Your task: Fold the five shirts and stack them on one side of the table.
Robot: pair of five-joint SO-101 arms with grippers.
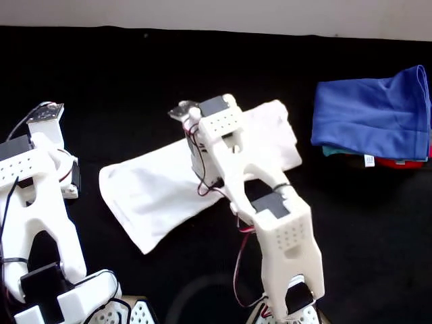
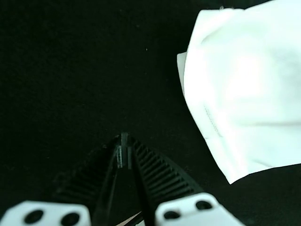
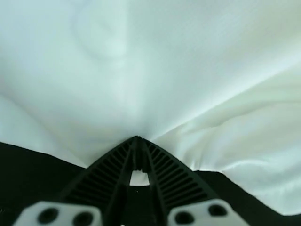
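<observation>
A white shirt (image 1: 152, 192) lies folded in a long strip slanting across the middle of the black table. My right gripper (image 1: 204, 177) stands over its middle and is shut on the cloth near the strip's front edge; in the right wrist view the fingertips (image 3: 137, 143) pinch the white shirt (image 3: 164, 61) and creases fan out from them. To the left of the strip's left end, my left gripper (image 1: 72, 182) is low over bare table. Its own view shows that gripper (image 2: 123, 141) shut on nothing, with the white shirt (image 2: 240, 84) a little way off.
At the right side of the table lies a stack of folded shirts, a blue one (image 1: 371, 115) on top with teal and red edges (image 1: 395, 162) under it. A pale wall runs along the table's far edge (image 1: 216, 27).
</observation>
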